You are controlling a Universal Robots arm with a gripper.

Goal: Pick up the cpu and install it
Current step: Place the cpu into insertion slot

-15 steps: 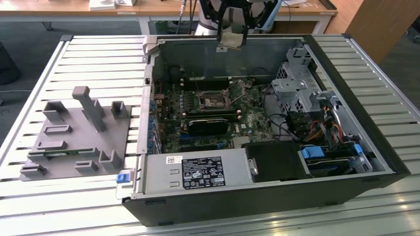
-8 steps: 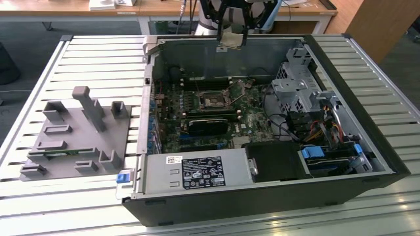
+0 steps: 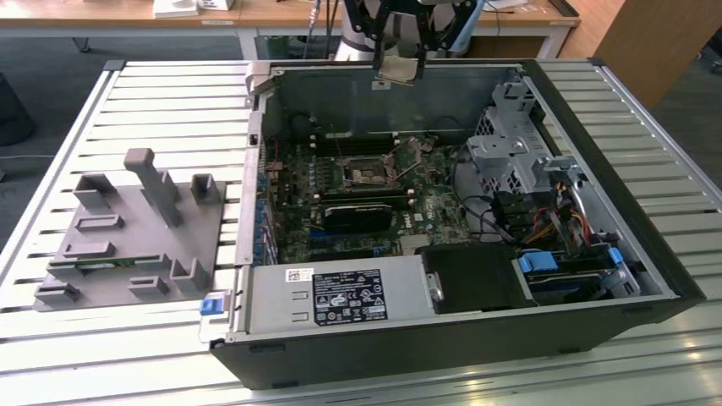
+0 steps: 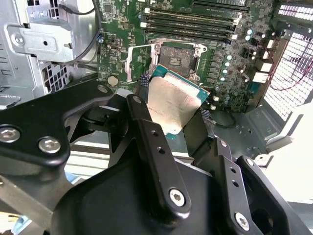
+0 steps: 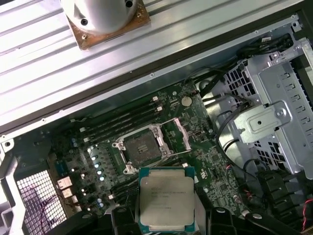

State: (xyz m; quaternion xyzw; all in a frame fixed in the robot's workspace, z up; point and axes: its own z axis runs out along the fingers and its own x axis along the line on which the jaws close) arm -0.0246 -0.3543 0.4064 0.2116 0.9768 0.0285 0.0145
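gripper: clamped on cpu by its edges, upper centre of the exterior view, over the open case
socket: open, empty, apart from cpu
risk: thin edge grip could slip; a skewed descent likely bends pins

Light: bright, even, on the table.
Glare: soft sheen on cpu lid.
Shadow: dim case interior beneath gripper.
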